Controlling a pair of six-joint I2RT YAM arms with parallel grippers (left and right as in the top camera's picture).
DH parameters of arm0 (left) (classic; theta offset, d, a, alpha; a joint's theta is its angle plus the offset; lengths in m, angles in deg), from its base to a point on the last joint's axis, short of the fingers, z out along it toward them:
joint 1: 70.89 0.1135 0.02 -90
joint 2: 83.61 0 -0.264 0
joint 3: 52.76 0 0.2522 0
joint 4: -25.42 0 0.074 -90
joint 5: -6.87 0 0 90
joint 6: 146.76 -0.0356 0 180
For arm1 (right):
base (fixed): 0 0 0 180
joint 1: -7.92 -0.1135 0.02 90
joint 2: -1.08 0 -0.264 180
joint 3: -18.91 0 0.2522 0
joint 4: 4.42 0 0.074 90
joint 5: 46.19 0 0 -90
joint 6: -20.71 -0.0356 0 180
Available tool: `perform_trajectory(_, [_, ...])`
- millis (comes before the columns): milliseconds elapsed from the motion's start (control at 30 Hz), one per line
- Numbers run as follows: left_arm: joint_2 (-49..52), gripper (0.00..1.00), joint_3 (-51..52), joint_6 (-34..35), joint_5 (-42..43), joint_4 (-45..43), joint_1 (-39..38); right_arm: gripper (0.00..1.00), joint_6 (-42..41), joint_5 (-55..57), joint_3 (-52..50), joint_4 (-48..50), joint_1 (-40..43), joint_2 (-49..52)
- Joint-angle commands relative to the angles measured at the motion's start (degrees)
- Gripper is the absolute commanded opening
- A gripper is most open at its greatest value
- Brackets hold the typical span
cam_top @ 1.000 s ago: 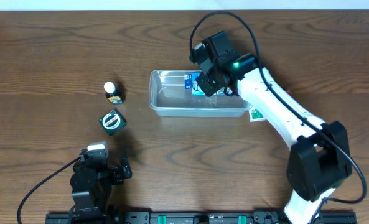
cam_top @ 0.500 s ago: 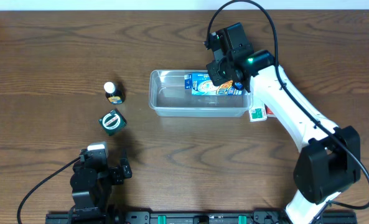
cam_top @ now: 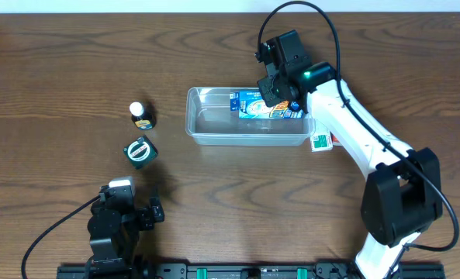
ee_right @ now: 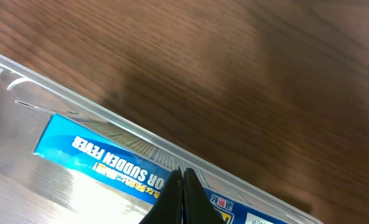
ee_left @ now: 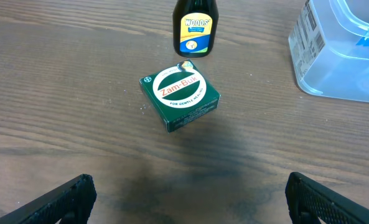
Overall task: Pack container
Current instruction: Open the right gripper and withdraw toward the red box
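Packing is partway along, by the look of it. The tub (cam_top: 206, 124) is sitting mid-table, long side running left-right, w/ a blue box (cam_top: 270, 106) lying flat inside along its far wall. The rest of the floor is bare.

R gripper (ee_right: 183, 186) is hanging over the tub's far right part, just above the blue box. Its fingertips are pressing together w/ nothing between them.

L gripper (ee_left: 190, 193) is sitting low near the front edge, fingers spread wide and holding nothing, facing a green box (ee_left: 180, 98) and a bottle (ee_left: 195, 28) just beyond it. Both are waiting outside, left of the tub. A small packet (cam_top: 320, 142) is lying just beside the tub's right end.

Step in hand: prob. the gap between items. Next move is calling for R's fingers to open before reaching for the packet, or for L to advance on the green box, squaring up to its turned sides first.
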Motion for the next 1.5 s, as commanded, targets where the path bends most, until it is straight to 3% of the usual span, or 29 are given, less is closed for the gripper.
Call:
perform_trajectory(0, [-0.2,0.98,-0.1,-0.1,0.4,0.0,-0.1,0.01,-1.0,0.9,0.0,-0.6,0.3,0.7])
perform_trajectory(500, [-0.2,0.98,-0.1,-0.1,0.4,0.0,-0.1,0.01,-0.9,-1.8,0.0,-9.0,-1.5,1.0])
perform_trajectory(933, [-0.2,0.98,-0.1,-0.1,0.4,0.0,-0.1,0.01,-2.8,-0.1,0.0,0.0,-0.7,-2.1])
perform_trajectory(1467, [-0.2,0.98,-0.1,-0.1,0.4,0.0,-0.1,0.01,-2.9,-1.2,0.0,0.5,1.4,2.1])
